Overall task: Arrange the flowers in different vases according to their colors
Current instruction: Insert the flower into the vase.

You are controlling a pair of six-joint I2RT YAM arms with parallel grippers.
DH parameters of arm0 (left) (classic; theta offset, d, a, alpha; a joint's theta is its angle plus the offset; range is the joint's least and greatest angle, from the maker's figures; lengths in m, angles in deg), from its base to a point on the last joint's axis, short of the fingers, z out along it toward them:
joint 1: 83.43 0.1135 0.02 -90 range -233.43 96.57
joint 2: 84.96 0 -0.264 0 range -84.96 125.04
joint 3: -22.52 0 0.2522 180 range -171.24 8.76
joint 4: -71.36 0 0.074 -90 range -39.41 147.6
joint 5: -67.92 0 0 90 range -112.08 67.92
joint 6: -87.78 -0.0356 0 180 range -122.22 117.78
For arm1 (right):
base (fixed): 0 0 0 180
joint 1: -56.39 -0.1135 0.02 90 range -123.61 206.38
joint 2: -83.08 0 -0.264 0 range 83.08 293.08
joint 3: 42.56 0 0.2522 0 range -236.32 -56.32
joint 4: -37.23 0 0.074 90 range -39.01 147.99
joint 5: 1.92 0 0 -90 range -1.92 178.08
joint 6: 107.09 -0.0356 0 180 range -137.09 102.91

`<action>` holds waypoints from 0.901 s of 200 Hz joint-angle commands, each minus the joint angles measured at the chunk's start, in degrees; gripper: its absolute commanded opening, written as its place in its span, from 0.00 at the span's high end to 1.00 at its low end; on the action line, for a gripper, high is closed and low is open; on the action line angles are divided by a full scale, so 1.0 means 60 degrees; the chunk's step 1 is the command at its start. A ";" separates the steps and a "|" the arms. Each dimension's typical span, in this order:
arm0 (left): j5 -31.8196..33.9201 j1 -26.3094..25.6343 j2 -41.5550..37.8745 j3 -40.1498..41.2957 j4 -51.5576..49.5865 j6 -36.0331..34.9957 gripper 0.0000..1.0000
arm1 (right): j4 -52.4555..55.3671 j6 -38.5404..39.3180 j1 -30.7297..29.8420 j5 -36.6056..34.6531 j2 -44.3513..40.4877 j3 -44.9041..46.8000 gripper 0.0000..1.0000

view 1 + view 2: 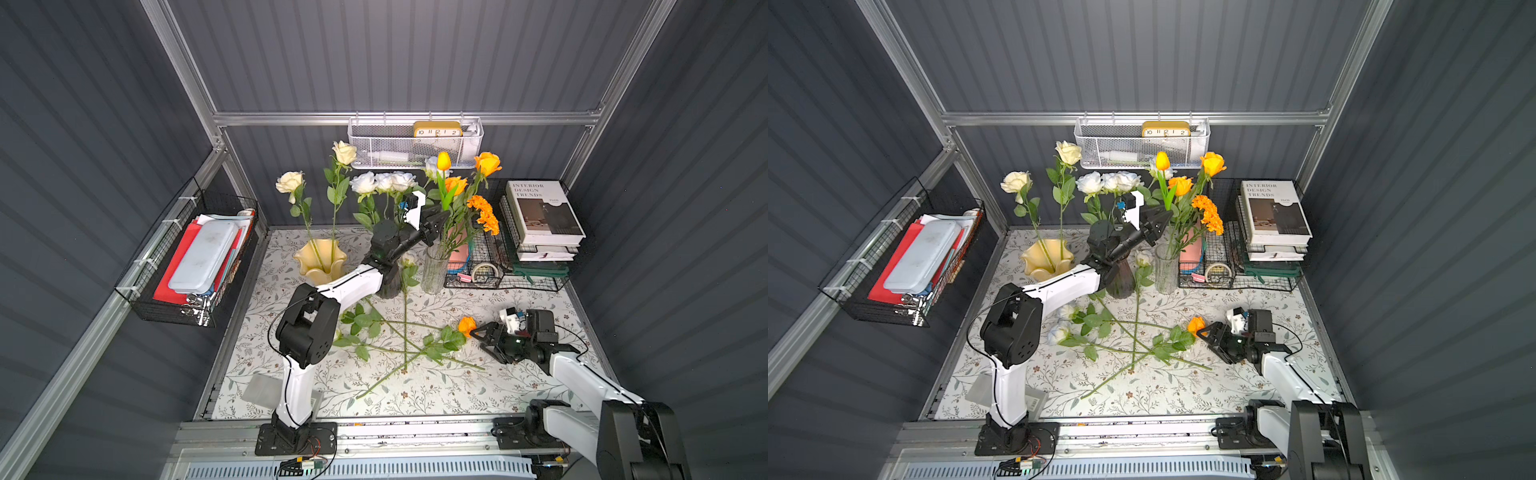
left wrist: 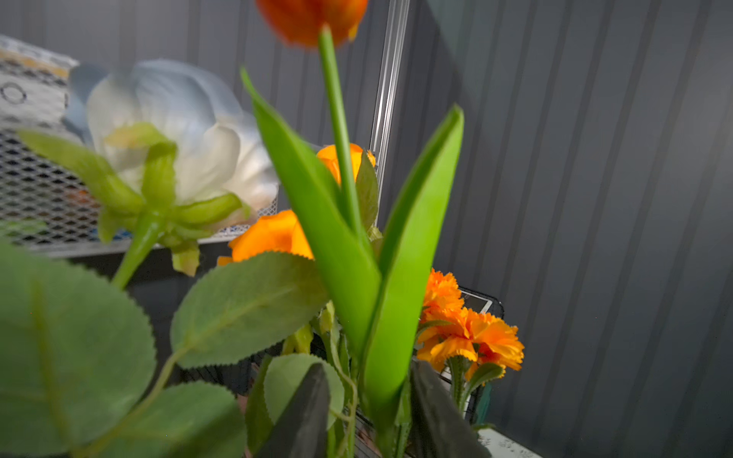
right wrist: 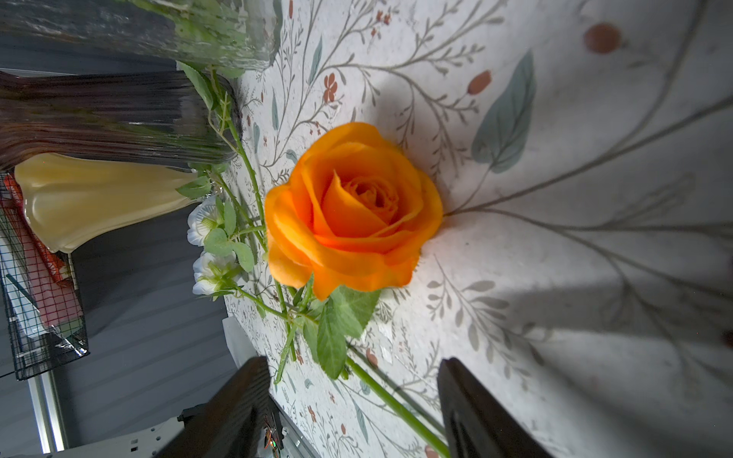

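Cream roses stand in the pale yellow vase. White roses rise from the smoky purple vase, which is half hidden by my left arm. The clear vase holds an orange tulip, orange roses and marigolds. My left gripper is up among these stems, its jaws apart around the tulip's leaf base. An orange rose and white roses lie crossed on the cloth. My right gripper hovers open just right of the orange rose.
A black wire basket with books and tape stands at the back right, close to the clear vase. A white mesh basket hangs on the back wall. Another black basket hangs on the left wall.
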 commanded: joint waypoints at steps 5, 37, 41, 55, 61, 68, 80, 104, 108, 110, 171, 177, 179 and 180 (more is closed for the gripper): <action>0.0676 -0.0208 -0.0762 0.0567 -0.0403 -0.0606 0.30 | 0.0035 0.0135 -0.0032 -0.0046 -0.0010 -0.0150 0.28; 0.1227 -0.0317 -0.1780 0.1038 -0.1150 -0.1237 0.25 | 0.0090 0.0155 -0.0049 -0.0117 -0.0203 -0.0135 0.28; 0.1294 -0.0306 -0.1899 0.1038 -0.1340 -0.1271 0.25 | 0.0106 0.0154 -0.0068 -0.0086 -0.0203 -0.0140 0.28; 0.1624 -0.0329 -0.2782 0.1772 -0.1718 -0.1190 0.24 | 0.0112 0.0144 -0.0068 -0.0016 -0.0196 -0.0141 0.28; 0.2017 -0.0348 -0.3312 0.2144 -0.1811 -0.1062 0.24 | 0.0123 0.0151 -0.0066 -0.0015 -0.0217 -0.0125 0.28; 0.2469 -0.0349 -0.4017 0.2499 -0.2183 -0.0888 0.23 | 0.0123 0.0133 -0.0061 -0.0022 -0.0239 -0.0121 0.28; 0.2992 -0.0375 -0.5265 0.3072 -0.3080 -0.0729 0.22 | 0.0138 0.0148 -0.0062 -0.0097 -0.0305 -0.0114 0.28; 0.3667 -0.0371 -0.6779 0.3309 -0.6285 0.0054 0.22 | 0.0125 0.0138 -0.0075 -0.0062 -0.0293 -0.0128 0.28; 0.3710 -0.0376 -0.6888 0.3307 -0.6891 0.0247 0.22 | 0.0112 0.0132 -0.0062 -0.0059 -0.0291 -0.0128 0.28; 0.3723 -0.0370 -0.6929 0.3308 -0.7187 0.0352 0.22 | 0.0111 0.0125 -0.0061 -0.0059 -0.0284 -0.0121 0.28; 0.2864 -0.0400 -0.6213 0.4099 -1.1003 0.3194 0.31 | 0.0096 0.0151 -0.0061 -0.0030 -0.0262 -0.0141 0.28; 0.2918 -0.0419 -0.6254 0.4224 -1.0837 0.3189 0.32 | 0.0094 0.0151 -0.0071 -0.0015 -0.0265 -0.0143 0.28; 0.2969 -0.0429 -0.6257 0.4259 -1.0781 0.3168 0.32 | 0.0095 0.0151 -0.0071 -0.0015 -0.0274 -0.0132 0.28; 0.2997 -0.0433 -0.6260 0.4281 -1.0757 0.3154 0.32 | 0.0088 0.0151 -0.0073 -0.0015 -0.0282 -0.0130 0.28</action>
